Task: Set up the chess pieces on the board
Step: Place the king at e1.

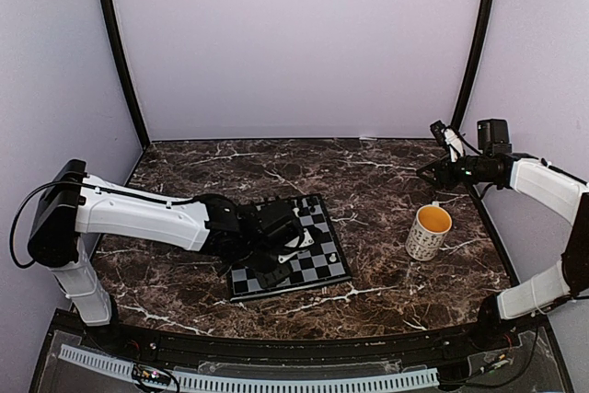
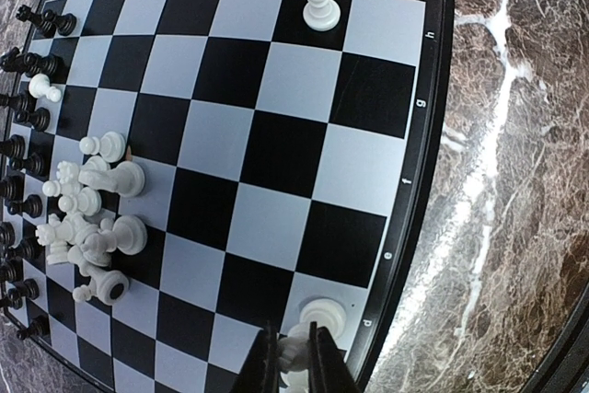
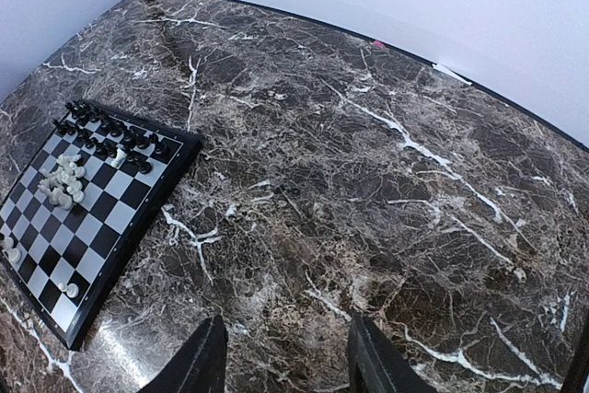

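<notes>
The board lies at the table's middle, turned a little askew. My left gripper hangs over its edge row, shut on a white chess piece. That piece's round base is at a light square next to the border; I cannot tell whether it touches. One white pawn stands alone further along that side. A heap of white pieces lies toppled near the far side, beside the two rows of black pieces. My right gripper is open over bare marble, far right of the board.
A white mug with a yellow inside stands right of the board, below the right gripper. The left arm reaches across the board's left part. Walls close the table at the back and both sides.
</notes>
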